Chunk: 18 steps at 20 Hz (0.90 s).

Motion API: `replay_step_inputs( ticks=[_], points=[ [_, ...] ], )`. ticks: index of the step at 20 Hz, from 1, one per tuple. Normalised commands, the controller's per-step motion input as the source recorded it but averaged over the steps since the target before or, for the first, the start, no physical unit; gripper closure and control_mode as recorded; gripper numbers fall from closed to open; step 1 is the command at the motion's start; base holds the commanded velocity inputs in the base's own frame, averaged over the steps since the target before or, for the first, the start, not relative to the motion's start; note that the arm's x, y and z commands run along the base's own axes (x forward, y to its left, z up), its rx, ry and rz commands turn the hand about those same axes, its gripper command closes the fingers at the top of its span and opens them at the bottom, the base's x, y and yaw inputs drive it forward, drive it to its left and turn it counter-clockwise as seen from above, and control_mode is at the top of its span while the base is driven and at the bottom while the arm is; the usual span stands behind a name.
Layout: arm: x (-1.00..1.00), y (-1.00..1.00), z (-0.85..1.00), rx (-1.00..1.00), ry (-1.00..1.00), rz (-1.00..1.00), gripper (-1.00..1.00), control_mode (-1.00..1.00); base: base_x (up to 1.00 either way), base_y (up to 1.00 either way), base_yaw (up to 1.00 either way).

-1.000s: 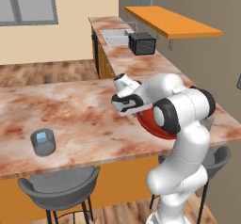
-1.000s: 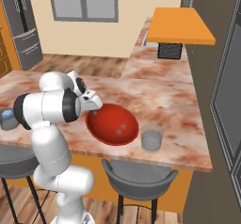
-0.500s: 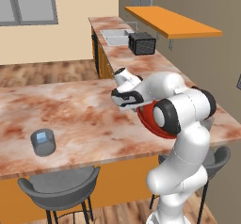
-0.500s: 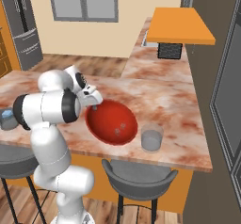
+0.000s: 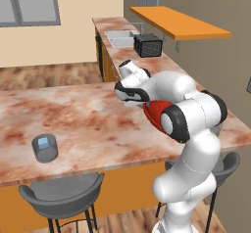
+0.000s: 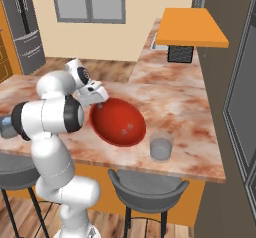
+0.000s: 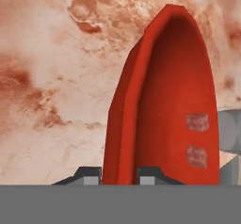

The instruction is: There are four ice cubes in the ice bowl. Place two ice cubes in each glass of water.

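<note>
The claw (image 7: 117, 173) is right down at the near rim of the ice bowl (image 7: 160, 100), and in the hand view its two dark fingertips (image 7: 87, 175) straddle that red wall, one outside it and one just inside, with the rim rising between them. The claw is clamped on the rim, not merely set around it. Inside the bowl, just beyond the claw, two ice cubes (image 7: 196, 122) lie on the red floor, one behind the other, tinted reddish here. From the right base view the claw (image 6: 98, 98) sits at the bowl's (image 6: 118, 121) left edge, with pale specks of cubes (image 6: 126, 128) showing near the middle of the bowl. One glass of water (image 6: 161, 146) stands on the marbled desk (image 6: 170, 87) on the far side of the bowl from the claw, just beside the bowl's rim. From the left base view the claw (image 5: 128, 94) is mostly masked by the arm, the bowl (image 5: 156, 110) peeking out red behind the forearm. The other glass (image 5: 45, 148) stands well apart from the claw, down the desk (image 5: 73, 114), with a pale blue cube (image 5: 44, 142) showing inside it.
</note>
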Motion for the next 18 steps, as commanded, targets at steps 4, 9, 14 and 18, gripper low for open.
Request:
replay_step_inputs(
  ticks=[4,9,14,18],
  points=[
    [-0.06,-0.05,0.57,0.00,0.00,0.04,1.00,-1.00,0.00,0.00,0.00],
    [-0.09,-0.11,0.58,0.00,0.00,0.05,1.00,-1.00,0.00,0.00,0.00],
    [-0.24,-0.29,0.38,0.00,0.00,0.03,1.00,-1.00,0.00,0.00,0.00],
    [-0.20,-0.33,0.20,0.00,0.00,0.00,1.00,-1.00,0.00,0.00,0.00]
  ],
)
